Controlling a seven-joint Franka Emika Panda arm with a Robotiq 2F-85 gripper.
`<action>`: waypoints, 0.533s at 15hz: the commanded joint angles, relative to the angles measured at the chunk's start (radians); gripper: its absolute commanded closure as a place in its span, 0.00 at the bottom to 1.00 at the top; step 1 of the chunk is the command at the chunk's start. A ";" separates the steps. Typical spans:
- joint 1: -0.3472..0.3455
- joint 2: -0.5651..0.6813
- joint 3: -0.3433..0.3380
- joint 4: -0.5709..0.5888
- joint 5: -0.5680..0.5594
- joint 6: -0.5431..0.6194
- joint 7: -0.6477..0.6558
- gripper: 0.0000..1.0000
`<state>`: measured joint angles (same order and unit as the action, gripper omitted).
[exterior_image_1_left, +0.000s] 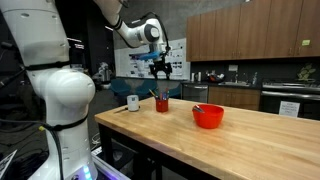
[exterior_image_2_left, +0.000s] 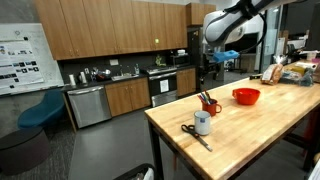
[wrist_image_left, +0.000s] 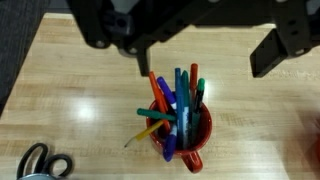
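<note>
Red cup (wrist_image_left: 188, 140) of markers (wrist_image_left: 180, 100) sits on the wooden table (exterior_image_1_left: 260, 140), directly under the gripper (exterior_image_1_left: 160, 68), with a clear gap between them. Markers stand near upright, slightly fanned, long axes pointing up at it. Jaws spread wide, holding nothing. Scissors (wrist_image_left: 40, 160) lie off to one side.

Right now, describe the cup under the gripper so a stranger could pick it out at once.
Start at the wooden table, near the end with the scissors and white mug. Beside that mug, under the open gripper, stands the red cup. Unlike the wide red bowl farther along, it is narrow and stuffed with coloured markers.
</note>
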<state>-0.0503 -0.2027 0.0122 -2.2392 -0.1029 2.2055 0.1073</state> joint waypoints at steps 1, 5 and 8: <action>0.006 0.000 -0.006 0.002 -0.001 -0.003 0.000 0.00; 0.006 0.000 -0.006 0.002 -0.001 -0.003 0.000 0.00; 0.007 0.044 0.000 0.036 0.005 0.002 0.037 0.00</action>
<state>-0.0502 -0.1964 0.0122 -2.2382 -0.1008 2.2069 0.1124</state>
